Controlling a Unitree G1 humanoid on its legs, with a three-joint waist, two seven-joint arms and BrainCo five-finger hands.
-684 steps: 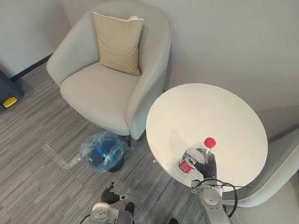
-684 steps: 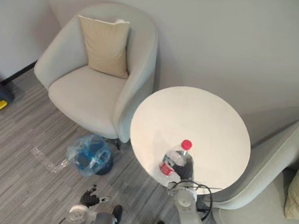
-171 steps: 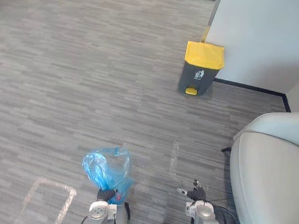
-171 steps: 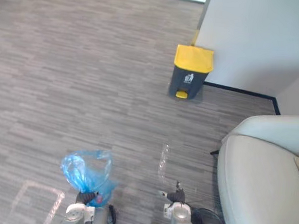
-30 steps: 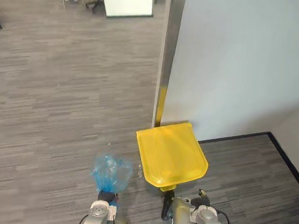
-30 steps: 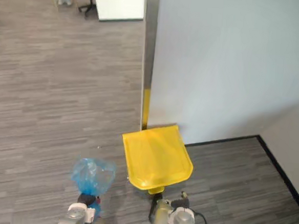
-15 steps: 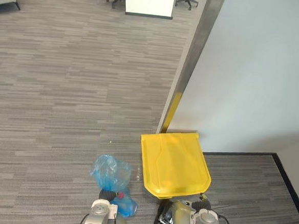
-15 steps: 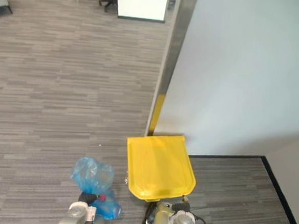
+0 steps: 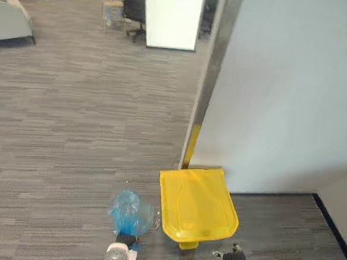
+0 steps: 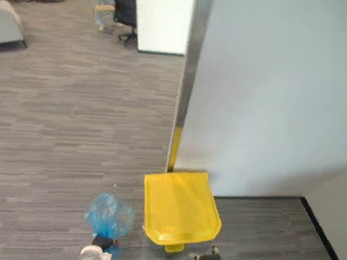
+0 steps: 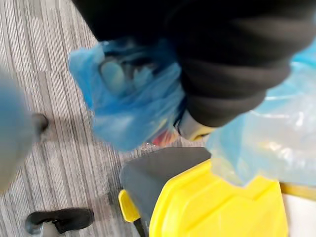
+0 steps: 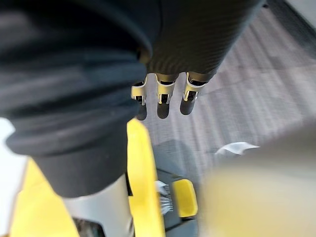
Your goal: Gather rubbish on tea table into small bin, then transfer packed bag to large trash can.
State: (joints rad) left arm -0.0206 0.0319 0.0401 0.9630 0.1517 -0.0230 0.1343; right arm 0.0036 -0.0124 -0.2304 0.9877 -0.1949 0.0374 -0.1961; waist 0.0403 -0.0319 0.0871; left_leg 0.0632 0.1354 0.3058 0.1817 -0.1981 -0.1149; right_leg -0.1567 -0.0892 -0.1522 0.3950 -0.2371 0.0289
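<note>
Left hand (image 9: 120,240) is clamped on the neck of the blue bag (image 9: 129,212), fingers buried in bunched plastic. The bag is in the air just left of the bin (image 11: 160,173), beside it and not over it. Right hand (image 12: 163,96) hangs empty with fingers straight and apart, on the pedal (image 12: 183,197) side. Yellow lid (image 9: 198,206) is shut flat. Main risk as I see it: if the bag is released now it lands on the lid or slides to the floor (image 9: 72,129), because nothing is opening the bin; the pedal or lid has to be worked first. Second risk: the plastic is thin and held only as a handful, so it could slip or tear if dragged over the lid edge. The bin stands close to the wall (image 9: 296,85), so the lid may not swing fully back. Versus half a second ago, the whole view has shifted up the room: camera moved, not the bin. The bag is still left of the lid in the same hand and the lid is still shut, and the bag still sags toward the bin. Much earlier the right hand held a bottle; now it holds nothing.
</note>
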